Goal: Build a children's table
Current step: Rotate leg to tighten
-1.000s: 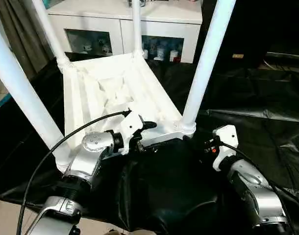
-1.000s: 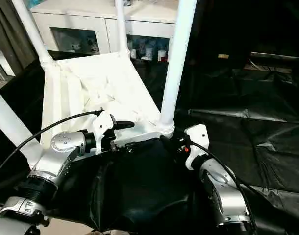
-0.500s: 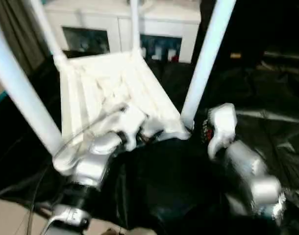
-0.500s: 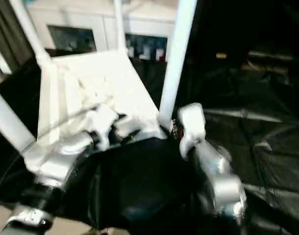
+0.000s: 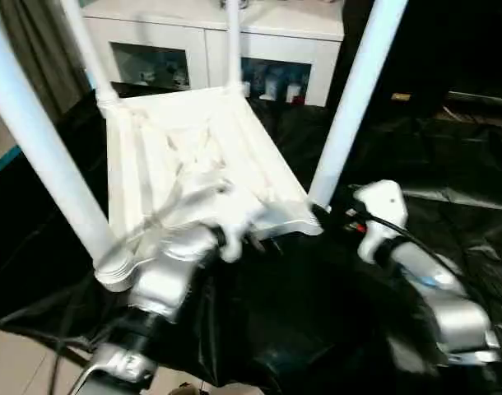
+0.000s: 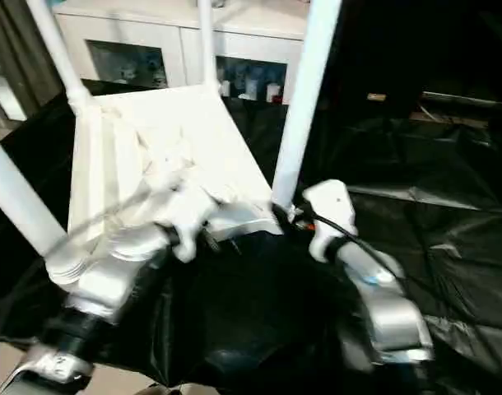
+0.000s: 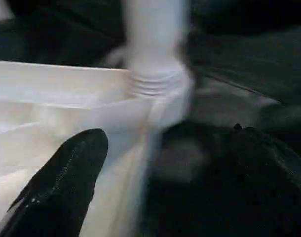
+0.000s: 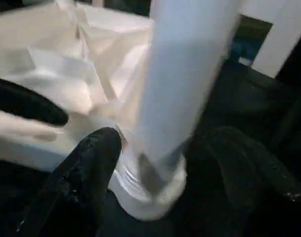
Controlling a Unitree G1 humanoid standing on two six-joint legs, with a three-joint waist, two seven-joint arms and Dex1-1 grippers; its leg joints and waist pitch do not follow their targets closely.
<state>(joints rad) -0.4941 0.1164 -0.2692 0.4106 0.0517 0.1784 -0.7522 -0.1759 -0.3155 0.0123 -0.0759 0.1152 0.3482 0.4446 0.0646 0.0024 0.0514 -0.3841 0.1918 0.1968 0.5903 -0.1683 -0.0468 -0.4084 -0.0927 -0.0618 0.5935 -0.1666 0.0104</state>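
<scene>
Lying upside down on a black sheet [image 5: 448, 164], the children's table [image 5: 193, 156] shows its ribbed underside, with four white legs standing up from the corner sockets. The near right leg [image 5: 354, 99] rises from its socket just beside the right gripper [image 8: 155, 163], whose jaws stand apart with one black finger [image 8: 91, 173] on each side of the base of that leg; whether they press on it I cannot tell. The left gripper [image 7: 155, 182] sits at the near edge of the tabletop, close to that same corner, its jaws apart, one finger [image 7: 66, 177] over the white underside and the other over the black sheet, so the rim of the table lies between them. The near left leg [image 5: 45, 156] stands at the opposite near corner, beside the left silver forearm [image 5: 165, 280]. Behind the table is a white cabinet [image 5: 210, 49] with glass-fronted shelves holding small items.
</scene>
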